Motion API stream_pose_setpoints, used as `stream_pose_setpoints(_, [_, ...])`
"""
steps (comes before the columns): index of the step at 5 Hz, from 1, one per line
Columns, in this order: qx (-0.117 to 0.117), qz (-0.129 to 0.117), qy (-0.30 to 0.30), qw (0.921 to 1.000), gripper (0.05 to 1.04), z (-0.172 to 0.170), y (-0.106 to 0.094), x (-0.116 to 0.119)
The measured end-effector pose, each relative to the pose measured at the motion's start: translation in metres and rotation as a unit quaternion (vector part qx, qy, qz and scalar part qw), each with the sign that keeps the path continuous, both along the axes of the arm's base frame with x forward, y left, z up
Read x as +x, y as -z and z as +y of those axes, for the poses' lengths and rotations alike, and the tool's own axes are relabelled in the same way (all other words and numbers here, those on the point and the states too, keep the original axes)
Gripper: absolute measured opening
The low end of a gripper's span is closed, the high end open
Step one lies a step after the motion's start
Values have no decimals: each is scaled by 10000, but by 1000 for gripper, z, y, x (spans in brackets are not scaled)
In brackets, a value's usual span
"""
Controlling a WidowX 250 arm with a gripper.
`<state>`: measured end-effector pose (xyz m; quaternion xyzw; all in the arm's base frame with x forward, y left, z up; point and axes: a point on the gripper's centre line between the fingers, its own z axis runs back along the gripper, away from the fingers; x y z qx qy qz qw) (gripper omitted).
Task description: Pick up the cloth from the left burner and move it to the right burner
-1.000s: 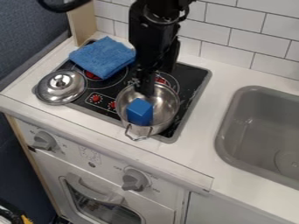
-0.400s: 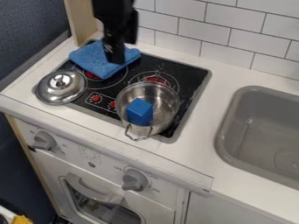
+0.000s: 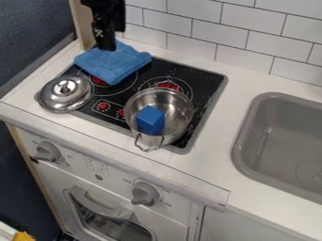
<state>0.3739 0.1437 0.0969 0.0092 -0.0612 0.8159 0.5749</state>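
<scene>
The black two-finger hand [image 3: 107,48] hangs at the far part of the folded blue cloth [image 3: 106,68]; it is spread, but I cannot tell whether it is touching the cloth. The cloth lies over the far side of the round left burner [image 3: 98,81]. A silver metal pot [image 3: 179,109] with a blue block [image 3: 150,120] inside stands just near of the right burner [image 3: 168,85]. The white surface [image 3: 229,106] runs between the black cooktop's [image 3: 206,82] right edge and the grey sink [image 3: 277,95]. Small print [image 3: 96,164] marks the front panel, unreadable.
</scene>
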Motion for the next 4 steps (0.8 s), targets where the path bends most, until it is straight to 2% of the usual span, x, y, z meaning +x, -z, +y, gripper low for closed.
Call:
stream_pose_setpoints(1, [97, 251, -71, 9996, 999, 12, 15, 17])
stream_pose_setpoints(2, [155, 324, -125, 9993, 999, 22, 33, 26])
stream_pose_setpoints(3, [180, 374, -191, 9990, 999, 32, 48, 30])
stream_pose_setpoints(4, [198, 294, -213, 9991, 999, 32, 53, 32])
